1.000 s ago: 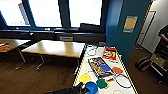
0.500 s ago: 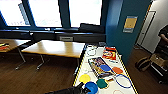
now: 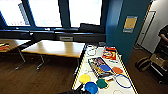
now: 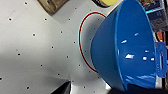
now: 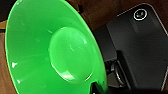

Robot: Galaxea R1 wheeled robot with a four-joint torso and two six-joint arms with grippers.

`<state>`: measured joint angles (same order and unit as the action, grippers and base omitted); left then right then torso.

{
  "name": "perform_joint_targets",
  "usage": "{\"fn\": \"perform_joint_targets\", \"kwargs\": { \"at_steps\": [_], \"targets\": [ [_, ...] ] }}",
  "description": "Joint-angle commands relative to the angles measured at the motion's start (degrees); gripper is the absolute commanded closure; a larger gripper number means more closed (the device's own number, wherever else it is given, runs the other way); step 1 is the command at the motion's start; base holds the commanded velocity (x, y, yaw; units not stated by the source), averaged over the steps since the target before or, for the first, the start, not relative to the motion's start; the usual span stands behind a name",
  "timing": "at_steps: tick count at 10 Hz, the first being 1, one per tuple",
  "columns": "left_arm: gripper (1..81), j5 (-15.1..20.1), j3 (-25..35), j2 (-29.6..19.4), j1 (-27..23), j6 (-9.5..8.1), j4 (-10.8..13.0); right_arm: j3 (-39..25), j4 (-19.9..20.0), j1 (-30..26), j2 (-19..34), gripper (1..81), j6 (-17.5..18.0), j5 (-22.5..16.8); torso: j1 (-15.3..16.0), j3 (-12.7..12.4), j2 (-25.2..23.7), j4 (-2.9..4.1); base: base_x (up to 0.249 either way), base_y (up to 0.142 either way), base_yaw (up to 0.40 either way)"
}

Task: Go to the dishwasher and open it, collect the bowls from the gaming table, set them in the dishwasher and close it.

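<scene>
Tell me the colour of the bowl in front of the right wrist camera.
Bright green; the bowl shows best in the right wrist view.

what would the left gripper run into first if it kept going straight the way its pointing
Judging from the left wrist view, most likely the white top of the gaming table, around the red ring beside the blue bowl at the left gripper. Depth is unclear.

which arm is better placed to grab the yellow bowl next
Probably neither is free. The left wrist view has a blue bowl close over the gaming table, the right a bright green bowl over wooden floor. The left is nearer the yellow bowl.
</scene>
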<state>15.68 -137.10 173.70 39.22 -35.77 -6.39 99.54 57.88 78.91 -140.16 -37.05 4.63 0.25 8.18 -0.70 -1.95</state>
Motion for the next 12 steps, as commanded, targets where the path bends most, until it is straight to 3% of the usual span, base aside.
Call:
{"fn": "perform_joint_targets", "kwargs": {
  "at_steps": [1,2,3,7,10,12],
  "targets": [
    [1.0,-0.1,0.8,0.9,-6.3,-0.18,0.0,-1.2,-0.8,-2.9,1.2,81.1,-0.6,-6.5,0.0,0.0,0.0,0.0,0.0,0.0,0.0],
    [1.0,-0.2,0.8,1.1,-6.1,-0.18,0.0,-0.8,-0.7,-2.9,1.0,81.1,-0.5,-6.6,0.0,0.0,0.0,0.0,0.0,0.0,0.0],
    [81.1,-0.2,0.8,1.0,-6.0,0.08,0.0,-0.6,-0.7,-2.9,0.9,81.1,-0.5,-6.6,0.0,0.0,0.0,0.0,0.0,0.0,0.0],
    [81.1,-0.5,2.3,-0.2,-5.8,0.61,0.1,-0.2,-0.7,-2.9,0.7,81.1,-0.5,-6.9,0.0,0.0,0.0,0.0,0.0,0.0,0.0],
    [81.1,-2.1,10.9,-5.1,-6.6,2.9,0.1,-0.5,-0.8,-2.9,1.0,81.1,-0.5,-8.1,0.0,0.0,0.0,0.0,0.0,0.0,0.0],
    [81.1,-2.1,16.4,-8.5,-7.6,2.98,0.7,-0.8,-0.8,-3.3,1.0,81.1,-0.6,-8.1,0.0,0.0,0.0,0.0,0.0,0.0,0.0]
  ]
}}
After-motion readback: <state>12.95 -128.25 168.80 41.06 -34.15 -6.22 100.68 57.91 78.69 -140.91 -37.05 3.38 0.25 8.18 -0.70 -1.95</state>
